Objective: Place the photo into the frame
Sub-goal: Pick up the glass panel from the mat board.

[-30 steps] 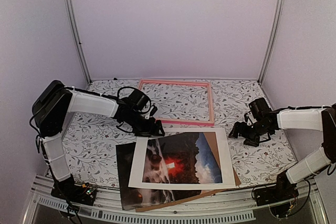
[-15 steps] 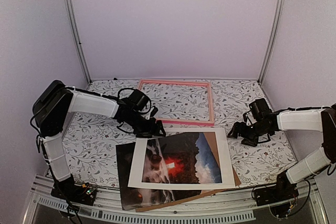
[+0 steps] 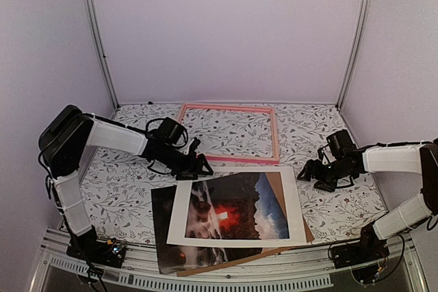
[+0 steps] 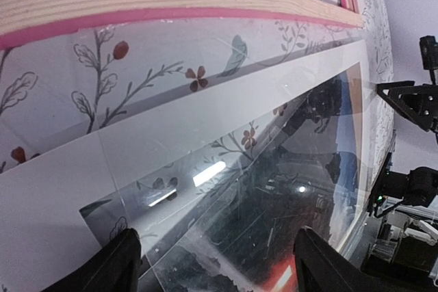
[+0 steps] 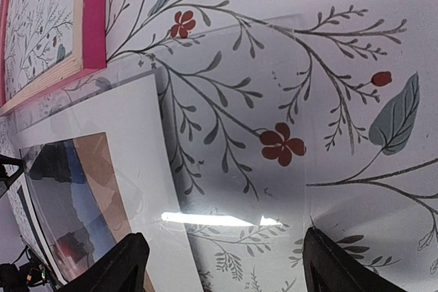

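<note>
One pink frame (image 3: 228, 107), one photo (image 3: 219, 213) just beside it, partly hidden under one white mat (image 3: 236, 241). Your left gripper (image 3: 198, 169) and right gripper (image 3: 311, 174) both gape empty.

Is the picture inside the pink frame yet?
Not yet. The photo lies under the white mat, and only flowery tablecloth shows inside the frame.

The mat (image 3: 179, 218) is lying atop the photo (image 3: 163, 227) and backing board (image 3: 276, 187); the frame (image 3: 231, 159) is lying just behind them.
</note>
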